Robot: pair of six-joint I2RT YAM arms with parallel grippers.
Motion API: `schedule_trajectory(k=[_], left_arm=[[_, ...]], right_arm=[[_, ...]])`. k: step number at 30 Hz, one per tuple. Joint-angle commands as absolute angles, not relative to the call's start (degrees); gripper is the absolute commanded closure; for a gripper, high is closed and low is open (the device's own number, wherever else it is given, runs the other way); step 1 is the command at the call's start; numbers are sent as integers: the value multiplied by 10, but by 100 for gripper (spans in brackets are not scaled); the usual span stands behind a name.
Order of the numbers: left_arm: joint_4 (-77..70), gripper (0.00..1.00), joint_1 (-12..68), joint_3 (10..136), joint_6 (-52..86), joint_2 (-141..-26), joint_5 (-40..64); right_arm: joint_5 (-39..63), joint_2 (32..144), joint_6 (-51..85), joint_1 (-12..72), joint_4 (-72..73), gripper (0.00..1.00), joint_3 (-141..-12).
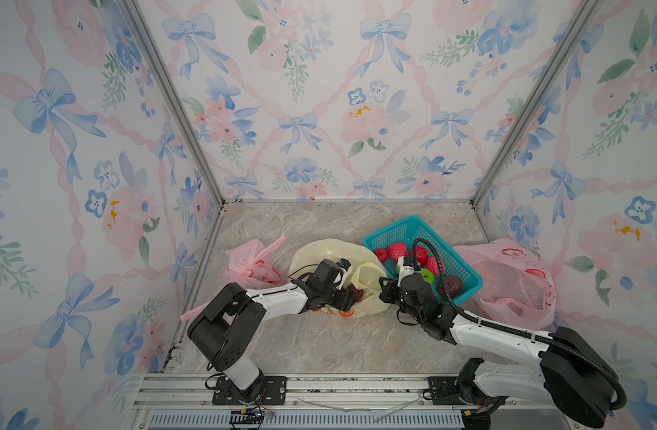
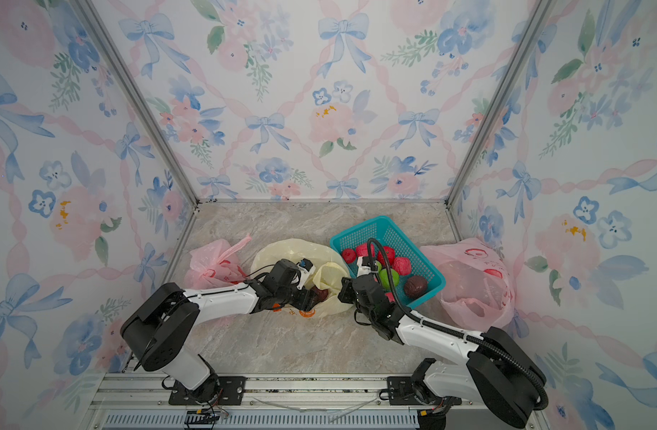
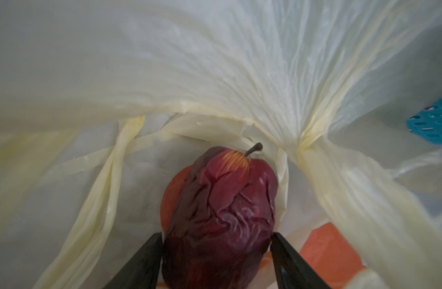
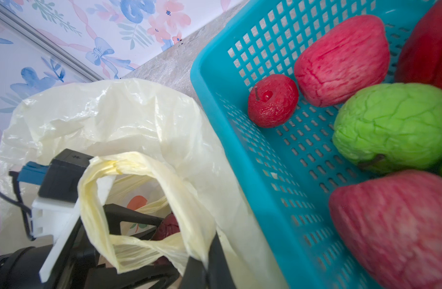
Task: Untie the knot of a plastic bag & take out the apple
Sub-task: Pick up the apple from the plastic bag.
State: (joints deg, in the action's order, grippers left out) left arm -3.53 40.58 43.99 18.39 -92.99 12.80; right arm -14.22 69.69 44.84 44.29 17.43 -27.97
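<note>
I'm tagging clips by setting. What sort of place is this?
Likely a staged robot test booth, not a home: wallpaper panels in aluminium posts, arms bolted to a rail, fake-looking fruit in a basket.

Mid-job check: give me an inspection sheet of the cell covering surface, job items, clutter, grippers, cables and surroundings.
Surface: marble-look tabletop, no spills seen.
Job's things: yellow bag, mouth open; dark red apple inside it.
Clutter: teal basket holding red, green and dark fruit; left pink bag and right pink bag flank the work area.
Grippers: left gripper is inside the bag, jaws flanking the apple, grip unclear; right gripper is shut on the bag's handle.
Cables: black hose arches over the right wrist in front of the basket; thin cable at the left wrist.
Surroundings: floral walls, aluminium frame.
</note>
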Motion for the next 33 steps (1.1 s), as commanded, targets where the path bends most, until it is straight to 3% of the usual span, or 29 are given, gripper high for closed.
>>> schedule_trajectory(k=[1, 14, 19, 22, 33], left_arm=[[-57, 29, 414, 459, 182, -943, 124], [-70, 29, 423, 495, 174, -996, 82], [-64, 41, 423, 496, 171, -1003, 74], [-55, 52, 422, 487, 170, -980, 60], [42, 49, 392, 497, 148, -827, 95]], right_arm=[[-150, 690, 455, 444, 174, 100, -272], [-117, 722, 455, 444, 185, 100, -284], [-119, 713, 451, 443, 174, 100, -283], [-125, 707, 446, 442, 167, 100, -285], [-152, 690, 396, 443, 128, 100, -307]])
